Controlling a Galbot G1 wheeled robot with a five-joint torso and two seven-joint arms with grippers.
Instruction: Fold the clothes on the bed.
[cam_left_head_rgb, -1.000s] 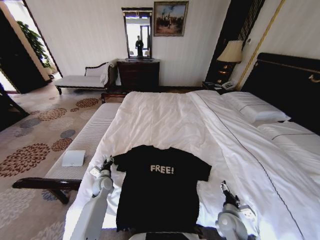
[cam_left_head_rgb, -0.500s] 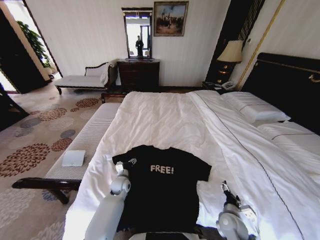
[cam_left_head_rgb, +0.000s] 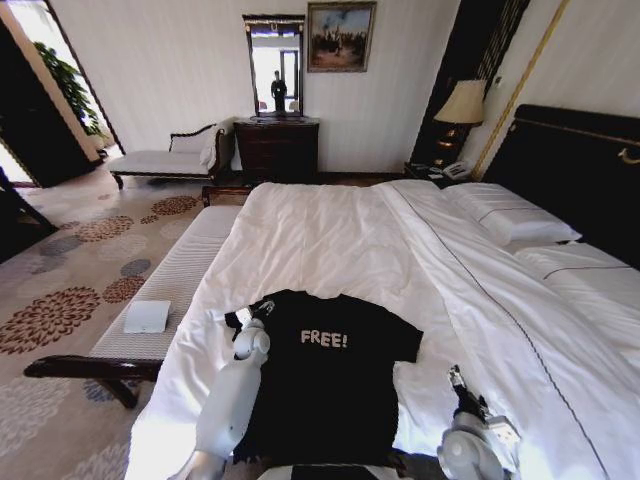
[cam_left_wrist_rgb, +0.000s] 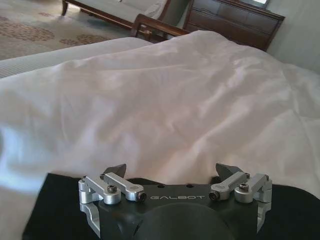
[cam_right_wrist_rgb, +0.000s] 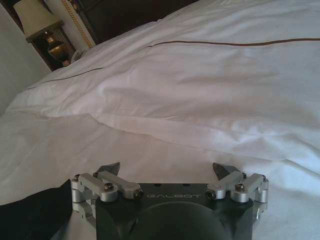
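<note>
Head view: black T-shirt (cam_left_head_rgb: 325, 385) is seen flat on the bed (cam_left_head_rgb: 330, 240). Left claw (cam_left_head_rgb: 258, 312) is held released over its left sleeve. Right claw (cam_left_head_rgb: 458, 383), released, is held beside the shirt.

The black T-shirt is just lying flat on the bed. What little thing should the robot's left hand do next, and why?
Probably lower the left gripper and pinch the sleeve under it. Its fingers are open, it hovers over the left sleeve of the T-shirt, and the shirt lies spread flat on the bed, unfolded. The right gripper waits open beside it.
</note>
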